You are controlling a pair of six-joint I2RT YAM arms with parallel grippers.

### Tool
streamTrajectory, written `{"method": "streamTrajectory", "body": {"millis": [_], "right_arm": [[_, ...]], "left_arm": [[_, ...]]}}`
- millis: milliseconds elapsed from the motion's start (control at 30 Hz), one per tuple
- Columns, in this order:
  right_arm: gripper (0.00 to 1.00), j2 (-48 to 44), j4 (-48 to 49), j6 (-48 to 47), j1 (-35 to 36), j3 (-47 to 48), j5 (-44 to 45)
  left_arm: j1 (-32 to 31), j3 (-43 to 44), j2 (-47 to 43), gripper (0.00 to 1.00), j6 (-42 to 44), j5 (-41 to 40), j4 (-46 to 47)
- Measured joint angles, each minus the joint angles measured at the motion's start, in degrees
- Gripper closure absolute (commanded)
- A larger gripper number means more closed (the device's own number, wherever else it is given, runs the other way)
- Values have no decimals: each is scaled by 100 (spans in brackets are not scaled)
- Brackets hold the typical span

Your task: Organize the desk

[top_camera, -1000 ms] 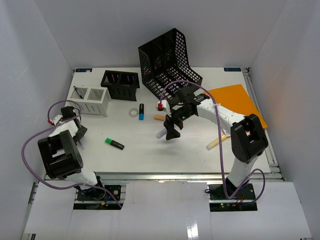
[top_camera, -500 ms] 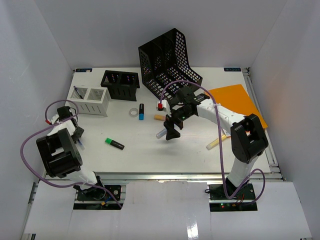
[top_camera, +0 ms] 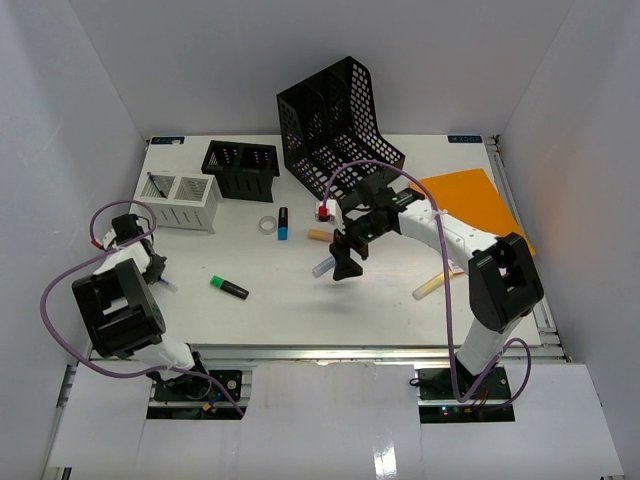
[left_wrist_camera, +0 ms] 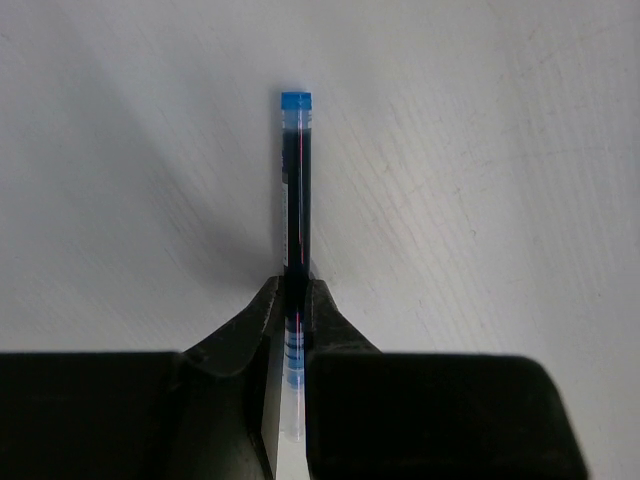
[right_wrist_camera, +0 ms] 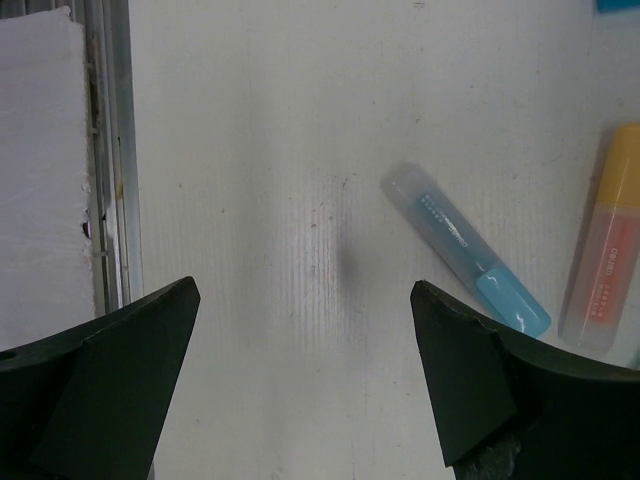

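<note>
The desk is a white tabletop with small stationery scattered on it. At its left edge my left gripper is shut on a thin blue pen, which lies flat on the desk and sticks out ahead of the fingertips. My right gripper hangs open over the middle of the desk with nothing between its fingers. A pale blue highlighter lies just right of its gap, and an orange-and-yellow highlighter lies beyond that.
A black file rack leans at the back, with a black mesh organizer and a white organizer to its left. A tape roll, blue marker, green highlighter, yellow highlighter and orange folder lie about.
My left gripper has closed on the blue pen and drawn slightly back toward the left edge. The right gripper stays open in place; its elbow shifted a little right.
</note>
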Motion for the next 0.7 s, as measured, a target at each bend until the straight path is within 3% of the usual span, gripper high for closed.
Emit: {"method": "streamTrajectory", "body": {"millis": [300, 533, 700], "right_arm": [[7, -132, 24, 0, 0, -55, -127], [7, -122, 9, 69, 2, 49, -266], [6, 66, -77, 456, 7, 704, -439]], "left_arm": [[-20, -330, -722, 100, 55, 962, -59], [-22, -457, -2029, 100, 204, 2080, 35], [-53, -696, -3123, 100, 269, 3255, 418]]}}
